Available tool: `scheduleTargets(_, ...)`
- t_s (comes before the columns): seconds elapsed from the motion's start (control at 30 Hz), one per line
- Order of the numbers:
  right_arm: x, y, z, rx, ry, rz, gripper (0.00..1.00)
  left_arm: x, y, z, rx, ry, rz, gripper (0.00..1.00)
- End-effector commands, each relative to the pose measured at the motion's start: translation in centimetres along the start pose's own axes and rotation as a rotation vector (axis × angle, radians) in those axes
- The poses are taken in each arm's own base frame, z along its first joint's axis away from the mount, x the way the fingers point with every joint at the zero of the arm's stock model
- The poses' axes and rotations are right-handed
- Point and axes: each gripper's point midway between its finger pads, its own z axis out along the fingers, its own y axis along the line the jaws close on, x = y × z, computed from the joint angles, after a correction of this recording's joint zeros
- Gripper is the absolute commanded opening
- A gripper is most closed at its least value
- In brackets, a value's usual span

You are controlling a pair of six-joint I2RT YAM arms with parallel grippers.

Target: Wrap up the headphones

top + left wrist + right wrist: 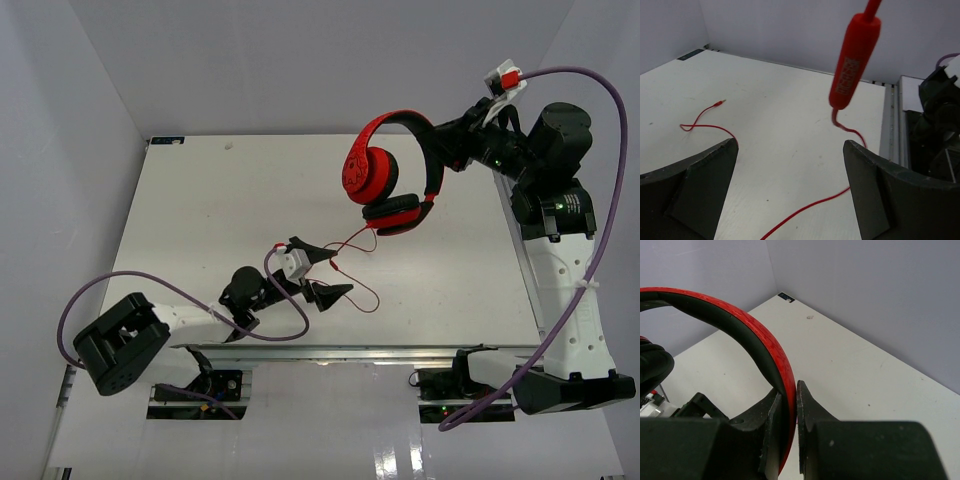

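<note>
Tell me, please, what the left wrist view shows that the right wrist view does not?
Only the left wrist view: the left gripper open, a red remote hanging on the cable ahead of it, the plug lying on the table. Only the right wrist view: the right gripper shut on the headband. Both: the white table.

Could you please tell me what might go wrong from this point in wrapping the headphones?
1. The right hand pinches only the narrow headband of the lifted headphones; they could swing or slip out.
2. The inline remote dangles just ahead of the open left hand; closing might clamp it instead of the thin cable.
3. The cable's loose end trails on the table and may tangle.
</note>
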Motion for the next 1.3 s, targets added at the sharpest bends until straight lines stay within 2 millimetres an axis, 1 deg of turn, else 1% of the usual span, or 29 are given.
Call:
scheduleTargets(0.0, -3.3, 1.2, -0.4, -0.030, -0.072, -0.011, 0.08, -3.9, -3.6, 0.5, 0.187, -0.138, -0.080, 0.96)
scheduleTargets(0.07, -3.8, 1.2, -0.4, -0.032, -0.077, -0.015, 0.08, -3.2, -3.8, 0.1, 0.189, -0.108, -0.100, 0.95)
scheduleTargets(0.1, -3.9, 1.2, -0.5, -0.031, -0.081, -0.018, 0.08, -2.9, -3.5, -0.2, 0.167, -0.098, -0.099, 0.95)
scheduleTargets(0.17, -4.2, 1.2, -0.4, -0.031, -0.085, -0.023, 0.08, -2.0, -2.3, -1.0, 0.080, -0.071, -0.087, 0.96)
scheduleTargets(0.2, -4.2, 1.1, -0.4, -0.029, -0.085, -0.023, 0.08, -2.0, -1.2, -1.3, 0.013, -0.065, -0.086, 0.98)
scheduleTargets(0.23, -4.1, 1.1, -0.3, -0.028, -0.082, -0.020, 0.08, -1.3, -0.8, -1.8, -0.014, -0.047, -0.092, 0.98)
scheduleTargets(0.3, -3.8, 1.0, -0.2, -0.032, -0.076, -0.011, 0.08, -2.0, -0.8, -2.0, -0.011, -0.067, -0.096, 0.98)
scheduleTargets(0.4, -3.4, 0.8, 0.0, -0.035, -0.070, 0.004, 0.08, -1.9, -1.1, -1.1, 0.013, -0.060, -0.122, 0.98)
scheduleTargets(0.47, -3.3, 0.8, 0.2, -0.043, -0.069, 0.023, 0.08, -1.8, -0.5, 0.1, 0.000, -0.074, -0.150, 0.98)
scheduleTargets(0.5, -3.4, 1.0, 0.2, -0.048, -0.069, 0.031, 0.08, -2.4, -0.3, 0.4, -0.008, -0.103, -0.153, 0.98)
scheduleTargets(0.57, -3.5, 1.2, 0.1, -0.056, -0.073, 0.039, 0.08, -2.4, 0.5, 1.3, -0.033, -0.135, -0.158, 0.98)
scheduleTargets(0.6, -3.6, 1.4, 0.0, -0.060, -0.076, 0.042, 0.08, -2.7, 0.6, 1.7, -0.025, -0.160, -0.156, 0.98)
scheduleTargets(0.63, -3.7, 1.5, 0.0, -0.062, -0.079, 0.042, 0.08, -2.3, 0.7, 2.4, -0.017, -0.159, -0.161, 0.98)
scheduleTargets(0.67, -3.9, 1.6, -0.1, -0.064, -0.083, 0.039, 0.08, -2.6, 0.6, 2.9, -0.005, -0.174, -0.164, 0.98)
scheduleTargets(0.8, -4.6, 1.8, -0.3, -0.066, -0.095, 0.039, 0.08, -2.1, 0.0, 5.5, 0.073, -0.194, -0.197, 0.94)
scheduleTargets(0.83, -4.7, 1.8, -0.3, -0.066, -0.097, 0.039, 0.08, -2.4, -0.2, 5.9, 0.087, -0.205, -0.203, 0.94)
scheduleTargets(0.87, -4.8, 1.9, -0.3, -0.067, -0.100, 0.038, 0.08, -2.4, -0.6, 6.4, 0.111, -0.213, -0.212, 0.93)
scheduleTargets(0.93, -5.0, 1.9, -0.4, -0.067, -0.103, 0.037, 0.08, -1.7, -1.6, 7.0, 0.166, -0.213, -0.229, 0.92)
scheduleTargets(1.0, -5.0, 1.8, -0.3, -0.063, -0.103, 0.039, 0.08, -1.9, -2.7, 7.1, 0.221, -0.235, -0.254, 0.92)
scheduleTargets(1.03, -5.1, 1.7, -0.4, -0.061, -0.104, 0.037, 0.08, -2.3, -3.1, 7.0, 0.245, -0.256, -0.270, 0.92)
scheduleTargets(1.07, -5.1, 1.7, -0.3, -0.063, -0.104, 0.036, 0.08, -1.8, -3.5, 6.9, 0.273, -0.248, -0.280, 0.92)
scheduleTargets(1.27, -4.9, 1.6, -0.2, -0.067, -0.098, 0.046, 0.08, -1.1, -4.8, 6.6, 0.351, -0.245, -0.317, 0.92)
